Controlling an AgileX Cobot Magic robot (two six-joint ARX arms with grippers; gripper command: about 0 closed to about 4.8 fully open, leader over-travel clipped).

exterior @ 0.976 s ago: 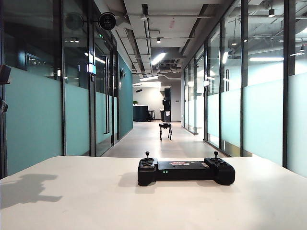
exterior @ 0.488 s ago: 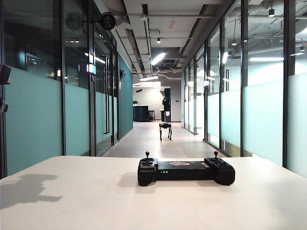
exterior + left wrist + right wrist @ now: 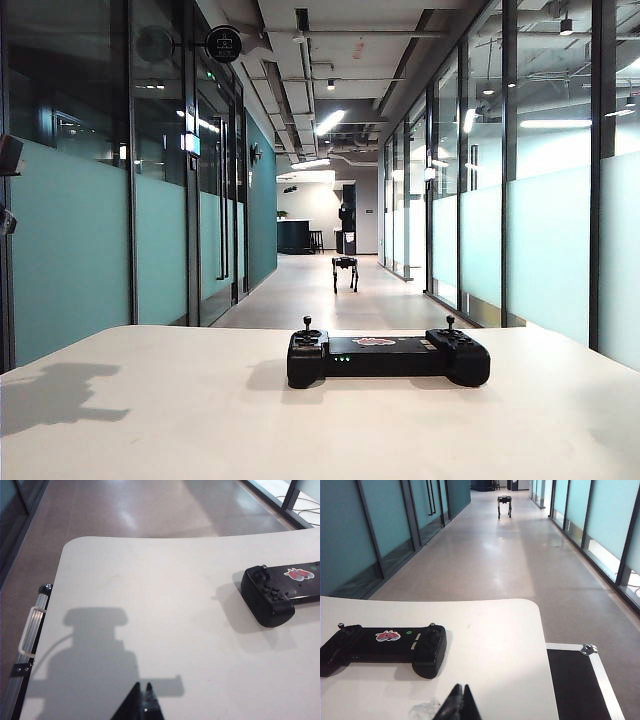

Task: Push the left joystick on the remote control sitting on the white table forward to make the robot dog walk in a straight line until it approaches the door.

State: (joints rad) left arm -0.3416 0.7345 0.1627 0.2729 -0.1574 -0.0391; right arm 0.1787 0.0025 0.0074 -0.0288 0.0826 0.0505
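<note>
- Remote [image 3: 388, 357] lies flat mid-desk [image 3: 150, 420], sticks facing up the corridor, likely so forward on the stick matches the dog's heading.
- It is wide and black with bulky ends, green lights and a red sticker on its panel.
- Left stick [image 3: 308, 324] stands upright, untouched.
- Dog [image 3: 345, 271] stands far down the hallway.
- Left pincer [image 3: 145, 702] is pressed together, well left of the remote.
- Right pincer [image 3: 459, 700] is pressed together, well back from the remote, pinching nothing.
</note>
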